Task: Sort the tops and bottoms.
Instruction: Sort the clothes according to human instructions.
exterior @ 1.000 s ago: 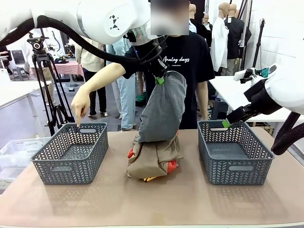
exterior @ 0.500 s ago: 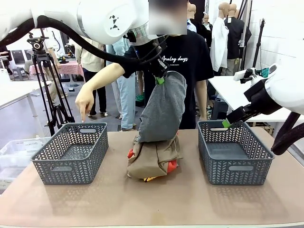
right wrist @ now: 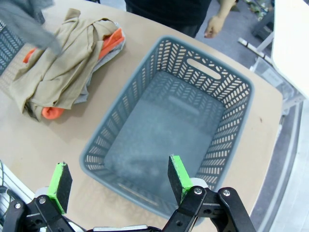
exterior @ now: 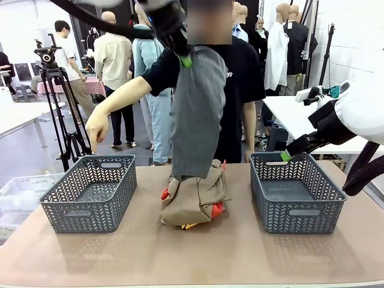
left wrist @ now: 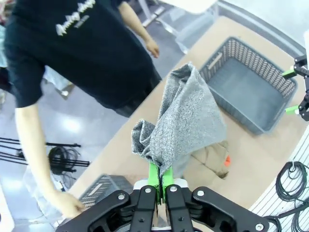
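Two arms: grips dark grey garment (exterior: 198, 114) in clamped left gripper (left wrist: 160, 170) jaws, dangles it over khaki-tan garment (exterior: 192, 201) on table (exterior: 240, 252); hovers right gripper (right wrist: 118, 165), jaws wide, above basket (right wrist: 244, 92).

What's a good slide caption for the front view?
Left gripper holds the dark grey garment up over the pile; a person's hand points at the left basket.

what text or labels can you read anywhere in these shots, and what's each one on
"Analog days": white script across the chest of the person's black T-shirt, read in the left wrist view.
In the front view the same lettering is mostly hidden behind the hanging dark grey garment and cannot be read there.
No other word, label, brand or number can be read.
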`<state>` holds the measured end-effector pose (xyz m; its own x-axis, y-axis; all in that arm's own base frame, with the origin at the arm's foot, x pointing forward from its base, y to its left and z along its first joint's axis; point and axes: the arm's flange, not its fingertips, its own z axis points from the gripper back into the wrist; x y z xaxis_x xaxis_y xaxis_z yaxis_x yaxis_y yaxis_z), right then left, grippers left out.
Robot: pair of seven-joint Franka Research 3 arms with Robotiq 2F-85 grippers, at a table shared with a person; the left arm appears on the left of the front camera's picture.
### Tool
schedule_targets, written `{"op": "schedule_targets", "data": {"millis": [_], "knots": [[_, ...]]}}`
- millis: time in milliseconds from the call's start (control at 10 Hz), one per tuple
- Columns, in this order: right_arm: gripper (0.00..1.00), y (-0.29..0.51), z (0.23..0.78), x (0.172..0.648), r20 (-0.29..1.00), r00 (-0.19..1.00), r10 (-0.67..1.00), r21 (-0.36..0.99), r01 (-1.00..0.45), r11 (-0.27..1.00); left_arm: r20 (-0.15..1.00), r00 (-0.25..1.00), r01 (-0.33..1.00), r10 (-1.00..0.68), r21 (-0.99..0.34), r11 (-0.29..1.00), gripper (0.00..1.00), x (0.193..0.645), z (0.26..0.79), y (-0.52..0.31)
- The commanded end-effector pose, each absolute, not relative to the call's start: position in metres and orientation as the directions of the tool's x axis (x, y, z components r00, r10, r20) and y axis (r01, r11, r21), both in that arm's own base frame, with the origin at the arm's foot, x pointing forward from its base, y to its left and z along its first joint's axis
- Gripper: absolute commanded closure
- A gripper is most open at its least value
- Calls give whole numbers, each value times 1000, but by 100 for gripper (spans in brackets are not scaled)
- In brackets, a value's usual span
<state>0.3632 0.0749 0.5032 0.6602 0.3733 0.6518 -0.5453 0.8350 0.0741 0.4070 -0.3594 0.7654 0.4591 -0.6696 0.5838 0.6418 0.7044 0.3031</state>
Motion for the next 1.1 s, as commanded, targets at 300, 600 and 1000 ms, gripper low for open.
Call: {"op": "schedule_targets", "data": {"millis": [300, 600, 1000], "knots": [[0, 75, 501, 365, 654, 661, 367, 94, -553, 828, 637, 613, 288, -468, 371, 883, 100, 425, 815, -250], [0, 75, 501, 365, 654, 661, 367, 94, -553, 828, 672, 645, 154, -364, 351, 923, 100, 421, 818, -206], [0, 75, 501, 365, 654, 661, 367, 94, -553, 828, 659, 654, 185, -372, 337, 923, 100, 433, 827, -200]]}}
